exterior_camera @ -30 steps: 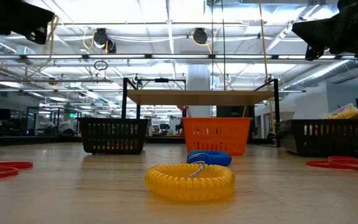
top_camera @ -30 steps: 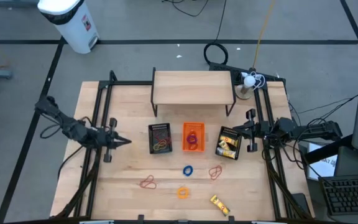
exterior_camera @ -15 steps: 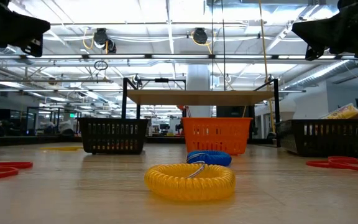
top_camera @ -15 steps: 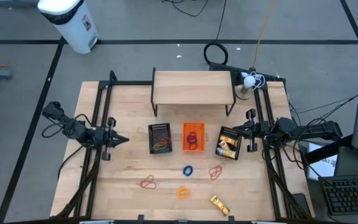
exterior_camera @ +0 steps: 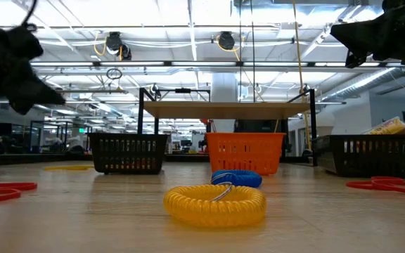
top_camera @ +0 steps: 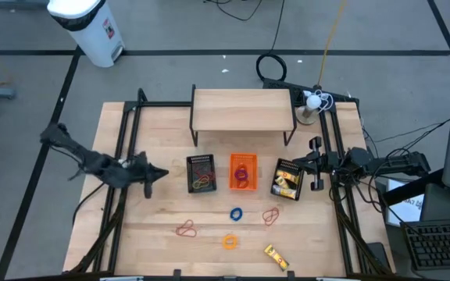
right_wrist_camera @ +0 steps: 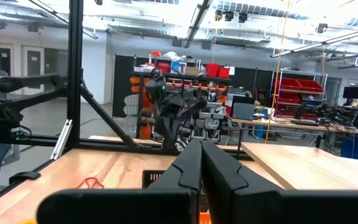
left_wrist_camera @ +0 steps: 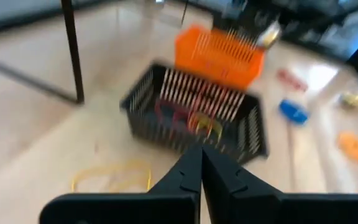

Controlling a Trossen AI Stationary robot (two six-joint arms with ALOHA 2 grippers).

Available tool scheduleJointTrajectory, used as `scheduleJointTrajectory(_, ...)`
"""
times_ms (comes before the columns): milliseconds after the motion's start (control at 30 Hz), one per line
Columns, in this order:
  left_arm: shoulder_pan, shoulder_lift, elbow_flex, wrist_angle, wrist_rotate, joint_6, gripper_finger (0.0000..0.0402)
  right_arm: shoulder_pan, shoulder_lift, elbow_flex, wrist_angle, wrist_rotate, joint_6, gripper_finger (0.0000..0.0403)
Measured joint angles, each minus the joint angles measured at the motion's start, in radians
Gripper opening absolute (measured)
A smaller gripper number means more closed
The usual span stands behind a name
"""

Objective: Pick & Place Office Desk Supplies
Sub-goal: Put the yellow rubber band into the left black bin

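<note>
My left hand [top_camera: 159, 172] is closed on nothing beside the left mesh tray [top_camera: 201, 173], probably part-filled; my right hand [top_camera: 312, 166] idles closed; bands [top_camera: 187, 229] and rings [top_camera: 236, 213] still litter the surface's near edge.

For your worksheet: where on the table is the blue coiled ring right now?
In the high view the blue coiled ring lies loose on the table's front half, just in front of the orange tray, with the orange coiled ring nearer the front edge and red rubber bands to its right.
</note>
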Motion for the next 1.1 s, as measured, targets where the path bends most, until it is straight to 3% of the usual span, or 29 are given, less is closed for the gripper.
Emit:
scheduleJointTrajectory(167, 0.105, 0.213, 0.023, -0.002, 0.189, -0.090, 0.0043, 0.000, 0.000, 0.000, 0.000, 0.000, 0.014, 0.0004)
scheduleJointTrajectory(333, 0.196, 0.442, 0.108, -0.006, 0.326, -0.088, 0.0111, 0.000, 0.000, 0.000, -0.001, 0.000, 0.016, 0.0004)
scheduleJointTrajectory(467, 0.243, 0.599, 0.212, -0.014, 0.404, -0.001, 0.0174, 0.000, 0.000, 0.000, -0.005, 0.000, 0.017, 0.0004)
scheduleJointTrajectory(567, 0.272, 0.706, 0.291, -0.070, 0.399, 0.064, 0.0205, 0.000, 0.000, 0.000, -0.005, 0.000, 0.017, 0.0004)
scheduleJointTrajectory(867, 0.406, 0.972, 0.381, -0.149, 0.402, 0.160, 0.0200, 0.000, 0.000, 0.000, -0.014, 0.000, 0.017, 0.0004)
scheduleJointTrajectory(1100, 0.486, 1.053, 0.389, -0.126, 0.474, 0.210, 0.0173, 0.000, 0.000, 0.000, -0.014, 0.000, 0.014, 0.0004)
